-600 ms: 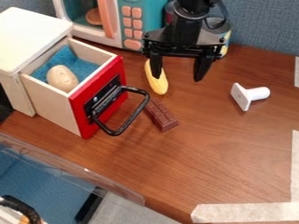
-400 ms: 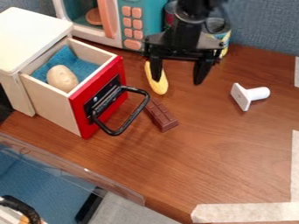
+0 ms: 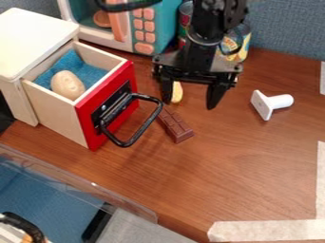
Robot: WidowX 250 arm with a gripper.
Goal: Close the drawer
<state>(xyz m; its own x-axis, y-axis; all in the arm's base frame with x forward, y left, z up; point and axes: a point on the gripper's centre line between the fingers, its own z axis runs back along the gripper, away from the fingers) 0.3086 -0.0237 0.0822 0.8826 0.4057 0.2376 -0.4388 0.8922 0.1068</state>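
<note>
A blue-grey fabric wall backs the wooden bench. Near its left edge stands the white cabinet, its drawer pulled out so that the blue lining and a potato show. The potato lies low enough inside that it should probably clear the cabinet top. The gripper hangs toward the bench's far edge, fingers apart and gripping nothing, right of the red front; that side presumably suits a push inward. The protruding handle could catch a finger, so contact wants care.
</note>
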